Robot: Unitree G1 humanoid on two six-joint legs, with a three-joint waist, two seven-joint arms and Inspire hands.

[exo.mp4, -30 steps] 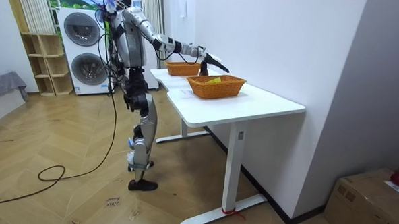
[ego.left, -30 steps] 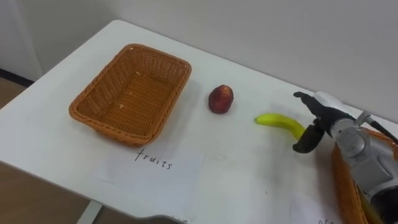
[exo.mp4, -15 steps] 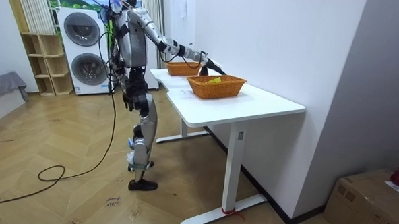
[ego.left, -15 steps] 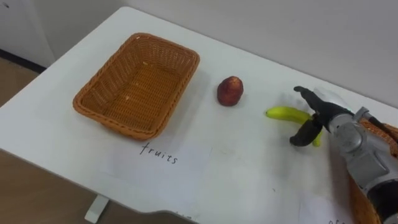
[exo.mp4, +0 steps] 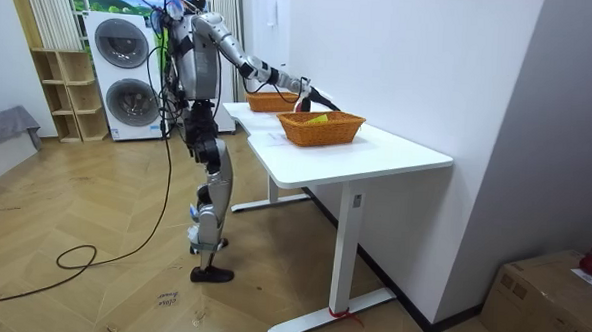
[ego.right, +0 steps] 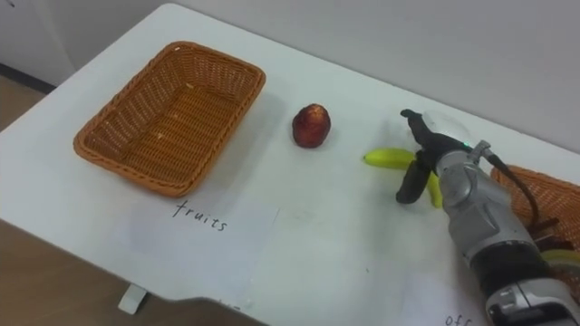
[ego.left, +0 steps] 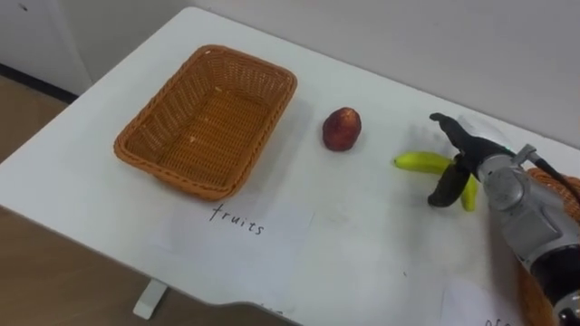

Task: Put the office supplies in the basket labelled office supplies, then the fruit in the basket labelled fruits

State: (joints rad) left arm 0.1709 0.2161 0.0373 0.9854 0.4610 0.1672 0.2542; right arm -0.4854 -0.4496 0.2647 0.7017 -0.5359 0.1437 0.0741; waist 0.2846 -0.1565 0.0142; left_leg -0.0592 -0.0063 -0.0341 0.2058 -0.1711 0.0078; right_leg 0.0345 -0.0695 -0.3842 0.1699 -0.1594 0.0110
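Observation:
A yellow banana (ego.left: 420, 162) lies on the white table (ego.left: 362, 235), right of a red apple (ego.left: 342, 129). My right hand (ego.left: 464, 161) is down over the banana's right half, open: the fingers reach past its far side and the thumb (ego.left: 444, 192) hangs at its near side. The banana's right end shows beyond the thumb. An empty wicker basket (ego.left: 207, 119) stands at the left, with a paper sheet marked for fruit (ego.left: 237, 222) in front of it. In the room view I stand at the table's long side with my right hand (exo.mp4: 301, 87) stretched out over it.
A second wicker basket (ego.right: 542, 201) stands at the right edge beside my forearm, with something yellow inside it. The wall runs close behind the table. Washing machines (exo.mp4: 120, 73) and a shelf stand behind me.
My right hand has moved left and down, from beside the banana's right end to over the banana. The eye view has shifted a little; banana, apple and basket lie as before.

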